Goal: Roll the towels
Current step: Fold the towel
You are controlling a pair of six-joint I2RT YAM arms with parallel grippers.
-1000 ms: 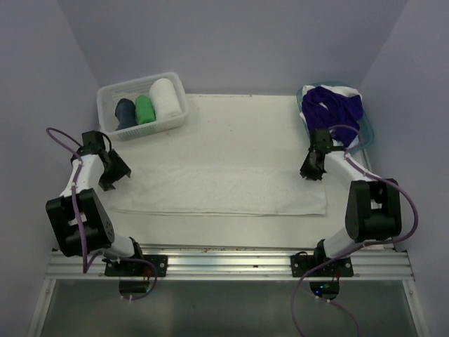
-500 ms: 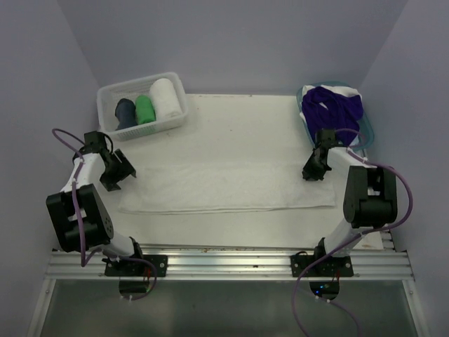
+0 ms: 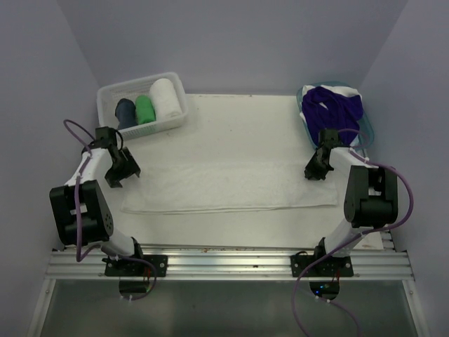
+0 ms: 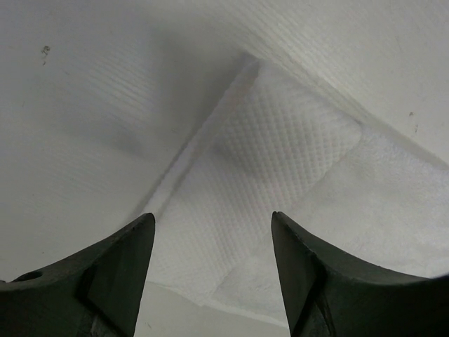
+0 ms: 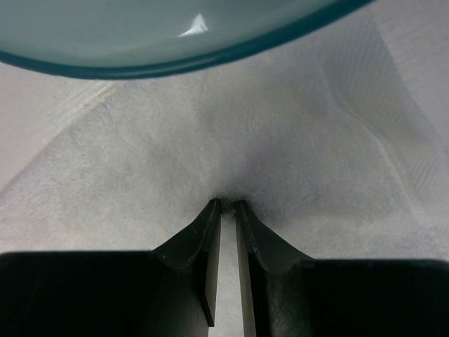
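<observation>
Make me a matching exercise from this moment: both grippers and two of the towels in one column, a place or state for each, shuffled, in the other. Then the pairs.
Column one
1. left gripper
2. right gripper
3. purple towel
4. green towel

Column two
a. heaped in the tub
b. rolled, lying in the basket
c. open, above a corner of the white towel
d. jaws nearly together, on the white towel, well in from its edge

Pairs: 1-c, 2-d, 3-a, 4-b
</observation>
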